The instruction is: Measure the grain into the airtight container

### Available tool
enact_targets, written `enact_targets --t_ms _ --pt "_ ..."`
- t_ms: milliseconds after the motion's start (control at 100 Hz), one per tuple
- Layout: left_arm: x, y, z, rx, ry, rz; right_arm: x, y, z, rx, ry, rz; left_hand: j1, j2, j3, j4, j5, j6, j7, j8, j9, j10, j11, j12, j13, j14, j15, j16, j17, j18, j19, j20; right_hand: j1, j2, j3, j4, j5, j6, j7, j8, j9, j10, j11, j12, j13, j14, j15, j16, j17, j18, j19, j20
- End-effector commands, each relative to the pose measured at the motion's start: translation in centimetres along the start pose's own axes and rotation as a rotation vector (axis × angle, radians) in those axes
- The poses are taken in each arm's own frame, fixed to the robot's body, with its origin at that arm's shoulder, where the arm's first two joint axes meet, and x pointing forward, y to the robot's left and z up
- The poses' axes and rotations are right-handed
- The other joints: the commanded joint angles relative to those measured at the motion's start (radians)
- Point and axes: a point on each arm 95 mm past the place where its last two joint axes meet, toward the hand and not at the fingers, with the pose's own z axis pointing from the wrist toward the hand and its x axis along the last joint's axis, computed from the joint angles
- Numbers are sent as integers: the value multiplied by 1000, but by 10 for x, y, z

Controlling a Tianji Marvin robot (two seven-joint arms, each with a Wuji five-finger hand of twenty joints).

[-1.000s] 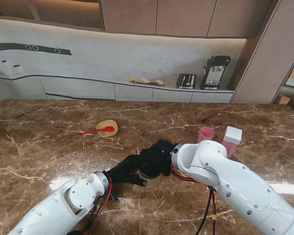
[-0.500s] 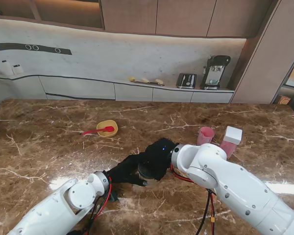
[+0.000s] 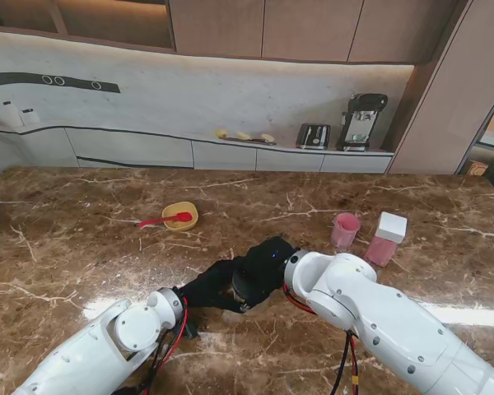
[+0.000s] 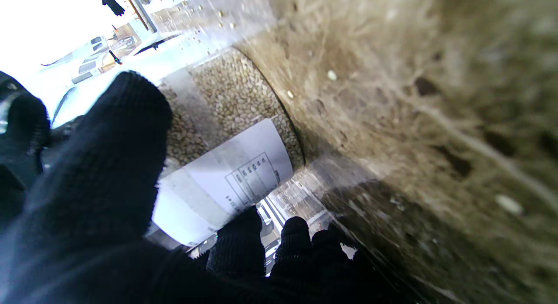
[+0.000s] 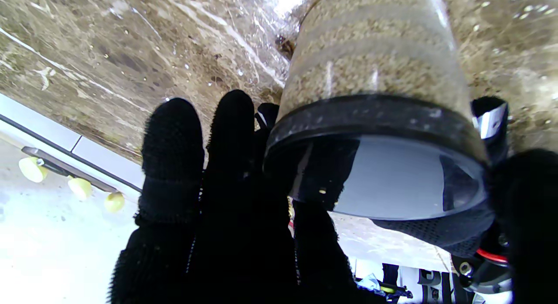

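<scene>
Grain container [image 4: 237,121] — left hand [image 3: 207,288] wrapped around, right hand [image 3: 263,262] atop.

Brown marble table [image 3: 82,247], pale veining, glossy. On it: yellow bowl [image 3: 180,216] with a red spoon [image 3: 163,220] resting in it, far left of centre; pink cup [image 3: 345,230] and a white-lidded pink container [image 3: 386,238] just beside each other at far right. Clear grain-filled jar [image 4: 226,121] with black lid stands near centre, closer to me.

Clear grain-filled container [image 5: 375,68], black lid [image 5: 375,121], upright.
</scene>
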Motion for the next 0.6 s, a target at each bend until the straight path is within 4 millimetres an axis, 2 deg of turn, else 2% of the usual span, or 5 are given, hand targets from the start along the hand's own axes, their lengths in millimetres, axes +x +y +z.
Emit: enact_targets --t_ms 0,140,270,390,590 --pt "-22 25 -9 -58 -70 -19 9 -7 0 22 11 6 1 50 -14 27 25 -44 634 -2 -5 -15 15 -2 14 211 24 17 119 471 212 130 -68 48 35 56 -88 33 -36 0 -102 -32 -86 -71 -46 28 -50 -28 -27 -10 6 -22" --pt "-22 25 -9 -58 -69 -19 9 -4 -4 3 1 -1 2 48 -15 27 24 -46 633 -3 -6 -16 15 -3 14 211 24 17 118 470 212 129 -117 98 28 59 -227 52 -108 32 -292 6 -200 -161 -180 75 -240 -106 -151 53 -118 -10" --pt "-22 25 -9 -58 -70 -19 9 3 -9 -24 -11 3 2 47 -15 27 24 -46 632 -3 -6 -17 15 -3 15 211 24 17 118 470 213 129 -110 111 15 61 -179 59 -301 -161 -397 86 -332 -277 -439 252 -549 -373 -378 208 -435 -65" --pt "-22 25 -9 -57 -70 -18 6 10 -15 -35 -8 21 2 45 -15 27 24 -47 632 -3 -6 -17 14 -4 15 211 25 17 119 470 213 129 -63 77 12 57 -178 30 -303 -212 -423 91 -362 -327 -534 248 -565 -425 -468 228 -518 -100" --pt "-22 26 -10 -58 -73 -18 0 18 -24 14 55 -26 3 44 -12 27 25 -46 633 -2 -5 -15 16 -3 15 212 26 18 119 471 214 129 380 -217 -54 48 -172 6 -316 -329 -493 73 -319 -298 -565 183 -558 -408 -494 173 -575 -100"
